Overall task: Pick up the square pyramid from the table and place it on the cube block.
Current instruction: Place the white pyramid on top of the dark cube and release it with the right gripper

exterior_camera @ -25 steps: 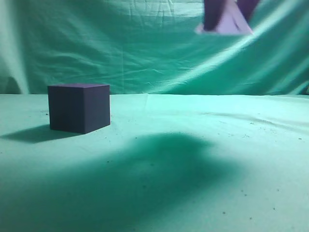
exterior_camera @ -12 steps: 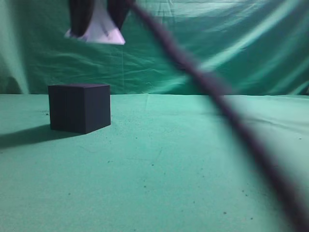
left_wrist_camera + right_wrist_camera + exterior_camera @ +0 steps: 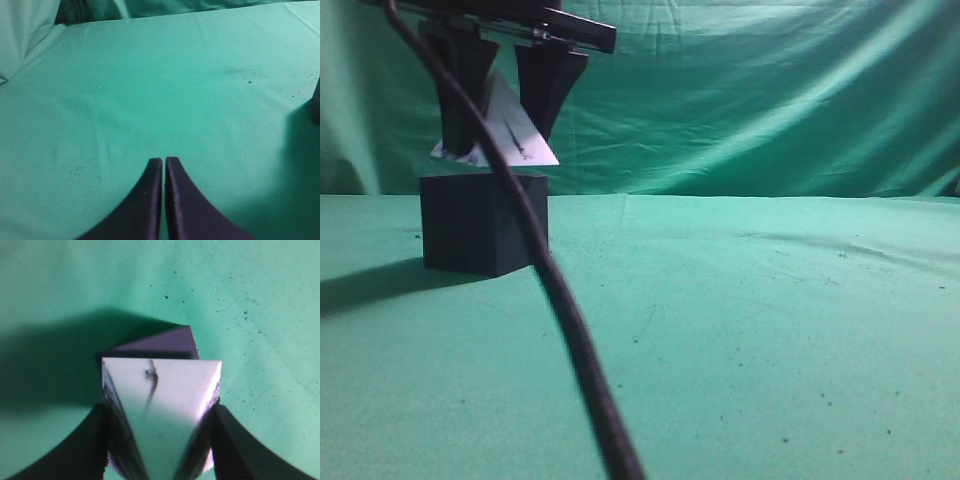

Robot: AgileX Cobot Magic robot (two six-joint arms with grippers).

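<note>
Right gripper [image 3: 503, 110] clamped on the pyramid [image 3: 510, 135], hanging just above the cube [image 3: 483, 222] – base seemingly twisted against the cube's top in the wrist view. Left gripper [image 3: 163, 161] pressed closed on nothing, low over the table [image 3: 740, 320]. Risk on release – base overhanging an edge, tipping off onto the cloth.

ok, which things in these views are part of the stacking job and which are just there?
In the job:
square pyramid, held just above the cube
cube block
right gripper, shut on the pyramid
table

Not in the job right now:
left gripper, shut, holding nothing
cable across the exterior view
green backdrop cloth
</note>
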